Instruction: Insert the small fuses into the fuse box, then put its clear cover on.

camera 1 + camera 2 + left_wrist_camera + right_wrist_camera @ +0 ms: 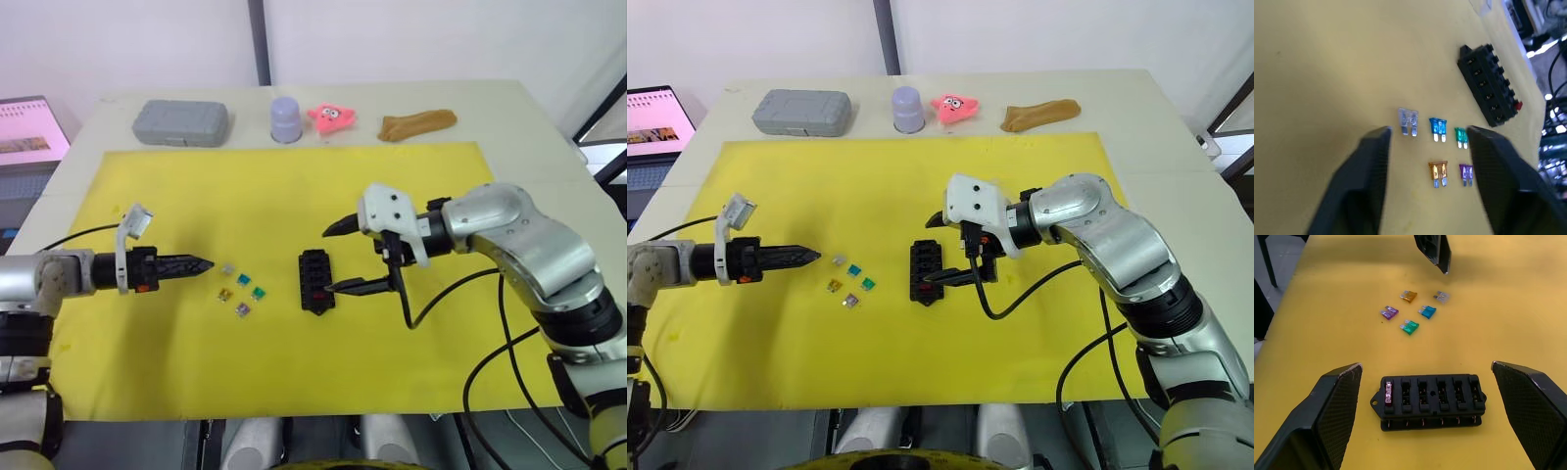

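The black fuse box (pixel 315 281) lies in the middle of the yellow mat (pixel 294 186), with one red fuse (pixel 1389 394) seated in an end slot. Several small fuses (pixel 241 290) lie loose to its left: grey (pixel 1408 120), blue (pixel 1437 128), green (pixel 1461 135), orange (pixel 1437 171) and purple (pixel 1466 172). My left gripper (pixel 201 262) hovers just left of them, open and empty. My right gripper (pixel 331 259) is wide open over the right side of the fuse box, one finger on each side of it, holding nothing. I cannot make out the clear cover.
Along the table's far edge sit a grey case (pixel 180 122), a lilac cup (pixel 286 118), a pink star toy (pixel 333 117) and a brown lump (pixel 417 124). A laptop (pixel 29 127) stands off the table's left. A black cable (pixel 431 304) loops over the mat's right side.
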{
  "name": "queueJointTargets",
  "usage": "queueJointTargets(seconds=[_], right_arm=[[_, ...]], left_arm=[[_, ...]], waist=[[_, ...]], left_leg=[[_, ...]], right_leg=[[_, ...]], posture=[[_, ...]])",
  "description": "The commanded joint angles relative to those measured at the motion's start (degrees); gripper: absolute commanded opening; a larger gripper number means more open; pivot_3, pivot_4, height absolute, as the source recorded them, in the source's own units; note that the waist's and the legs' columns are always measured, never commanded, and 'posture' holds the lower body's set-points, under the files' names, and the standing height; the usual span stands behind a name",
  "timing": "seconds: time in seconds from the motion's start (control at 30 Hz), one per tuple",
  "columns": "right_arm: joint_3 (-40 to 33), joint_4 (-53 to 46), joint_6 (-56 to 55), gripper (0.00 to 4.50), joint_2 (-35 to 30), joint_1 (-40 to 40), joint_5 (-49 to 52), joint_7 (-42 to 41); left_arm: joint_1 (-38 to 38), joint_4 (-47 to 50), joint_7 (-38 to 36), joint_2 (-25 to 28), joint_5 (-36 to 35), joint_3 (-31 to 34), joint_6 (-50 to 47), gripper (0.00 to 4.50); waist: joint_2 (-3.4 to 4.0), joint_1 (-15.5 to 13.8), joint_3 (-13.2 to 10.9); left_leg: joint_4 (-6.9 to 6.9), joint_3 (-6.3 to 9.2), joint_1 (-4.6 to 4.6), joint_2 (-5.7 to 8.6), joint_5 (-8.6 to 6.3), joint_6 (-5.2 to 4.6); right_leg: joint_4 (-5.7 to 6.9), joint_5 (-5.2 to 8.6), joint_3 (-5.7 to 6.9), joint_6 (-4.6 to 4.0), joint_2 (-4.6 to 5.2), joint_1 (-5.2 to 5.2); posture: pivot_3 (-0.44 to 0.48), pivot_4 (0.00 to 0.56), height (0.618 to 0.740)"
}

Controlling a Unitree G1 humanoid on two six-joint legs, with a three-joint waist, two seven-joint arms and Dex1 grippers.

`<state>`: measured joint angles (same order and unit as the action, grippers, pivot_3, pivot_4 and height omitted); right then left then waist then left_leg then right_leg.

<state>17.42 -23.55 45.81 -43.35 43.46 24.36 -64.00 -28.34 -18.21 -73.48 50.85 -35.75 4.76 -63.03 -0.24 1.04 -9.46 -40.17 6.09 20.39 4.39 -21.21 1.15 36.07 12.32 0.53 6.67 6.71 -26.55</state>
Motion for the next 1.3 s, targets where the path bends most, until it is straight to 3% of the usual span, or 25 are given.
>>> queueJointTargets(seconds=[0.03,0.4,1.13,1.23,1.3], right_arm=[[-0.8,-2.6,0.1,4.5,0.5,1.1,0.5,0.7],[-0.5,-3.4,0.5,4.5,0.6,0.9,0.5,1.7],[-0.3,-4.3,0.7,4.5,0.1,0.5,-0.2,3.0],[-0.3,-4.3,0.6,4.5,0.1,0.4,-0.5,2.9],[-0.3,-4.3,0.6,4.5,0.2,0.4,-0.5,3.0]], left_arm=[[-1.7,-2.7,-0.3,-0.6,-0.7,-0.2,-2.0,2.72],[-5.8,-10.9,0.1,-5.1,1.5,-3.3,-2.0,2.72],[-6.6,-11.1,-3.2,-8.0,3.8,-8.2,-0.8,2.72],[-6.5,-11.5,-3.1,-8.2,4.4,-8.3,-0.3,1.85],[-6.5,-11.9,-3.1,-8.3,4.9,-8.2,0.1,0.86]], waist=[[0.0,0.0,0.0],[-0.01,-0.4,0.0],[-0.01,-0.5,0.0],[-0.01,-0.5,0.1],[-0.01,-0.4,0.0]], left_leg=[[0.0,-0.01,-0.01,0.0,0.0,0.0],[-0.05,0.0,-0.02,0.04,0.01,0.02],[-0.11,0.06,-0.02,0.11,0.01,0.02],[-0.11,0.07,-0.02,0.12,0.01,0.02],[-0.11,0.06,-0.02,0.12,0.01,0.02]], right_leg=[[-0.01,0.0,0.0,0.0,0.0,0.0],[0.0,0.0,0.0,0.0,0.03,0.03],[0.0,0.0,0.0,0.0,0.07,0.09],[0.0,0.0,0.0,0.0,0.07,0.1],[0.0,0.0,0.0,0.0,0.07,0.09]], posture=[[0.0,0.15,0.74],[0.0,0.15,0.74],[0.0,0.15,0.74],[0.0,0.15,0.74],[0.0,0.15,0.74]])
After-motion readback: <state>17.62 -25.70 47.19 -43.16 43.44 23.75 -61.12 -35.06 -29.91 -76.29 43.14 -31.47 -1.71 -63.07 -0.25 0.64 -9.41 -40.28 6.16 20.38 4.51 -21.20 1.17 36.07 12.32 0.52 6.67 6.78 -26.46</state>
